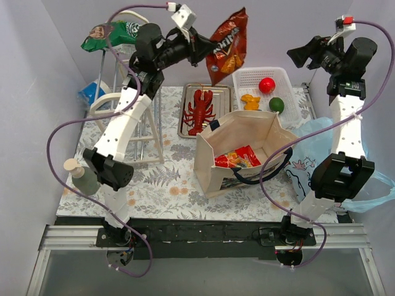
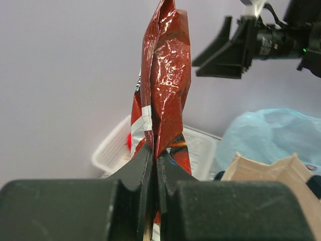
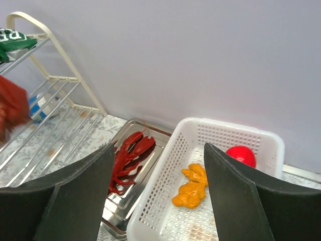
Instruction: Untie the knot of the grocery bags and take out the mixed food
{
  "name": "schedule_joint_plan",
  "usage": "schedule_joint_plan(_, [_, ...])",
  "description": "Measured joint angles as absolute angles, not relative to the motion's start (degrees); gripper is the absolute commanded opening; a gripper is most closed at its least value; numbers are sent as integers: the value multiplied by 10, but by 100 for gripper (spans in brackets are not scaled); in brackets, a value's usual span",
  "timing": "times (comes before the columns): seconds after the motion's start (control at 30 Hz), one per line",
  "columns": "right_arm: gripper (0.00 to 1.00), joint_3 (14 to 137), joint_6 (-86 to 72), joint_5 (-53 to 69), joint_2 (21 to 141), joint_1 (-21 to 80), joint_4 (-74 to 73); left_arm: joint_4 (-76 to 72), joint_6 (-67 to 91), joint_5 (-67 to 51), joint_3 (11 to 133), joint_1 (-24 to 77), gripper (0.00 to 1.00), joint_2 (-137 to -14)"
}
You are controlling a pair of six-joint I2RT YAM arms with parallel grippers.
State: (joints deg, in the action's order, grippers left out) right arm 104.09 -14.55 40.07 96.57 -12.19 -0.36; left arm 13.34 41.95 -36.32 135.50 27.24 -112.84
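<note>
I could read only fragments. The green snack bag (image 3: 15, 41), on top of the wire rack (image 3: 60, 80) at the far-left corner of the table (image 1: 166, 182), showed white capitals "RE". The orange-red chip bag (image 1: 228, 46), above the far edge, carried white brand lettering that was too crumpled for me to spell out.

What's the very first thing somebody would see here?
The shiny orange-red Doritos bag grabs the eye first. It dangles high over the back of the table, pinched in the left gripper. Next is the bright red toy lobster, lying on the metal tray just behind the open beige tote.
</note>
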Motion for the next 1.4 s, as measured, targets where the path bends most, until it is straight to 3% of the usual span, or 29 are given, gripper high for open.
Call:
schedule_joint_plan(0.27, [79, 1042, -181, 407, 998, -103, 15, 214, 335, -207, 1301, 227, 0, -988])
schedule_joint_plan(0.63, [79, 1055, -178, 411, 1027, -69, 19, 280, 411, -294, 1157, -58, 0, -895])
schedule_joint_plan(0.83, [79, 1064, -173, 413, 1037, -55, 19, 280, 439, -347, 1142, -58, 0, -898])
schedule_joint_plan(1.2, [79, 1064, -150, 410, 1044, -43, 14, 234, 472, -396, 1247, -55, 0, -922])
schedule_joint_plan(1.4, [80, 1065, -132, 404, 1045, -29, 7, 195, 515, -423, 1145, -51, 0, -884])
